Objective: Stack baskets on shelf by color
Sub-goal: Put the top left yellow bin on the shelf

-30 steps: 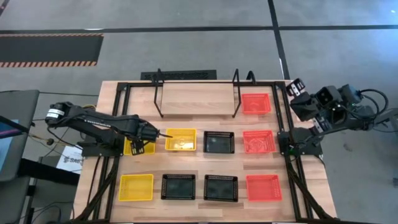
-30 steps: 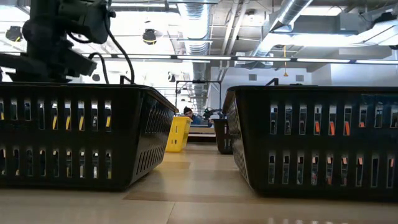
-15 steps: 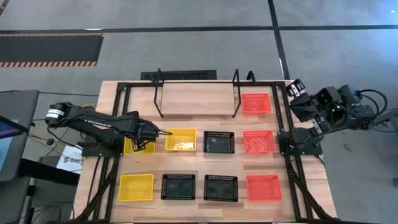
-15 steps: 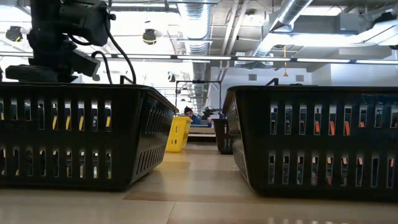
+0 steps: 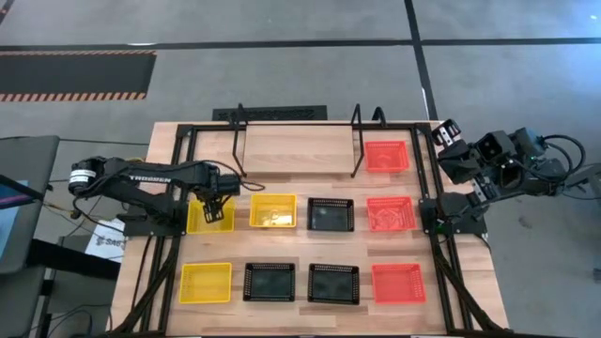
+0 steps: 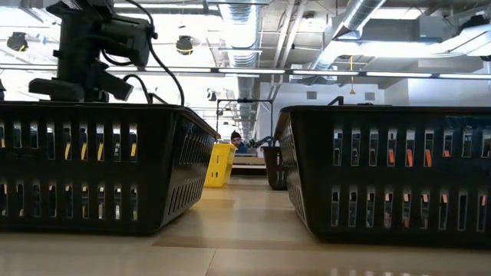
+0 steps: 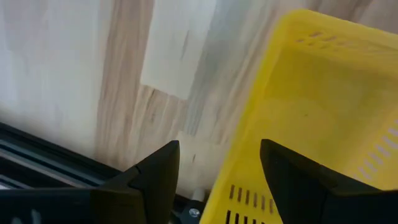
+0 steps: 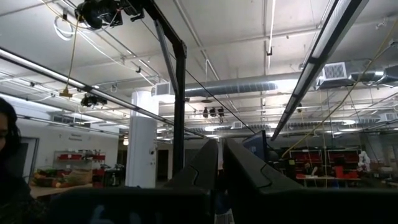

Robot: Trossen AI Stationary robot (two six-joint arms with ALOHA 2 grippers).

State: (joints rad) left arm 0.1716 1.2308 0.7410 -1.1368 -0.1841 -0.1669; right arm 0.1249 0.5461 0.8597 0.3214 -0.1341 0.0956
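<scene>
Yellow, black and red baskets lie in two rows on the table. A yellow basket (image 5: 211, 216) lies at the left end of the middle row, a second yellow one (image 5: 273, 211) beside it. One red basket (image 5: 386, 156) sits by the right end of the shelf (image 5: 296, 150). My left gripper (image 5: 212, 197) is open above the left yellow basket; in the left wrist view (image 7: 219, 146) one finger is over the basket's inside and one outside its wall (image 7: 249, 155). My right gripper (image 8: 221, 149) is shut, raised at the table's right edge (image 5: 449, 131). My left gripper comes at the left yellow basket from above with its fingers on either side of one side wall (image 7: 242, 168) near a corner. I cannot tell whether they touch it. The basket lies flat on the table.
A black basket (image 5: 331, 214) and a red basket (image 5: 391, 214) complete the middle row. The near row holds a yellow (image 5: 206, 282), two black (image 5: 269, 282) and a red basket (image 5: 398, 282). A black frame rail (image 5: 178, 188) runs along the table's left side.
My left gripper has moved slightly toward the table's far edge and has turned from pointing right to pointing down over the left yellow basket. No basket has moved.
</scene>
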